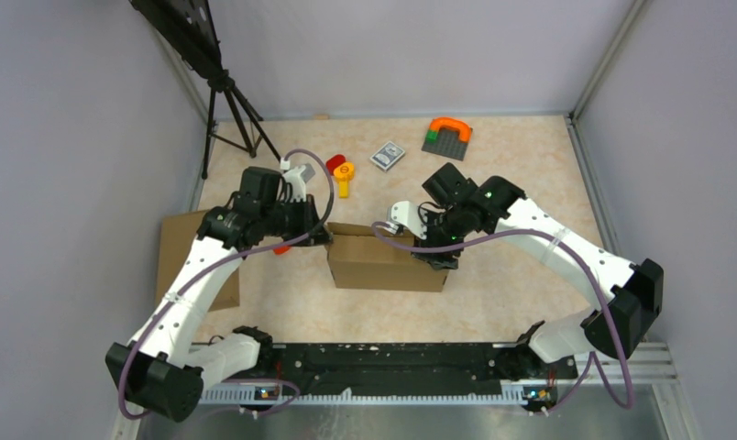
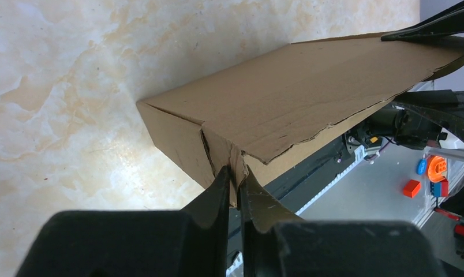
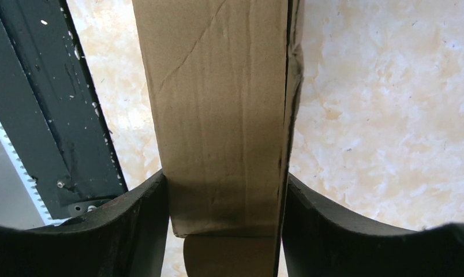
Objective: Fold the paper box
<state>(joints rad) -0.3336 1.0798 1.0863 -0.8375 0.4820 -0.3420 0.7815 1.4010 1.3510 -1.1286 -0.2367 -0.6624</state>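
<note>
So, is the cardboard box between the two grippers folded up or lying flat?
Folded up: the cardboard box shows raised walls meeting at a corner. Whether every flap is tucked, I cannot tell.

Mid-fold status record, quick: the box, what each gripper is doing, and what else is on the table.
paper box: box-shaped, mid-table, between both arms
left gripper: shut, pinching a cardboard edge at the box's left-end corner
right gripper: clamped across the box's right end, one finger on each face
second cardboard: table's left edge, partly under the left arm
far side, apart from box: yellow toy, card pack, grey plate
</note>
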